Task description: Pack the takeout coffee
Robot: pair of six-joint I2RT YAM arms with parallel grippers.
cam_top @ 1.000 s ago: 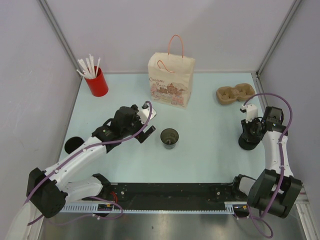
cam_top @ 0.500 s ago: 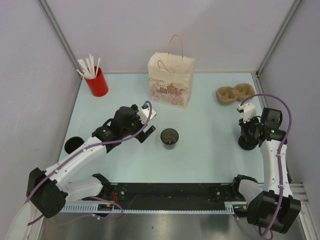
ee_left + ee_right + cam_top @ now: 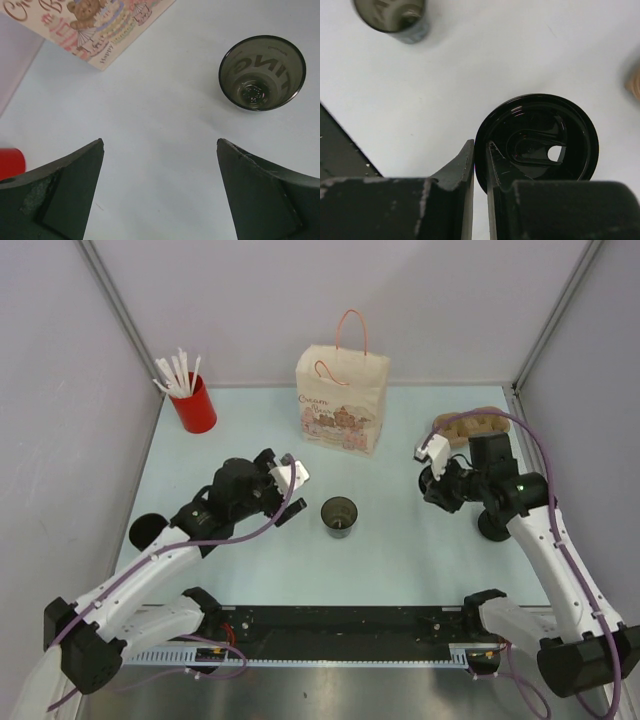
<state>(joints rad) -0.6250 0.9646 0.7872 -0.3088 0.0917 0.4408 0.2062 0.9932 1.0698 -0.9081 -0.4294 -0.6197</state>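
The takeout coffee cup is small, smoky-grey and stands upright and empty at mid-table. It also shows in the left wrist view and in the right wrist view. My left gripper is open and empty just left of the cup, with a gap between them. My right gripper is shut on the rim of a black lid with a sip hole, held above the table to the right of the cup. The paper bag stands upright at the back.
A red cup of white straws stands at the back left. A brown pulp carrier lies at the back right. A dark round piece sits under my right arm. Another black round piece lies by the left edge.
My right gripper has left the spot at the right side and swung left toward the cup, carrying the black lid. My left arm has shifted only slightly.
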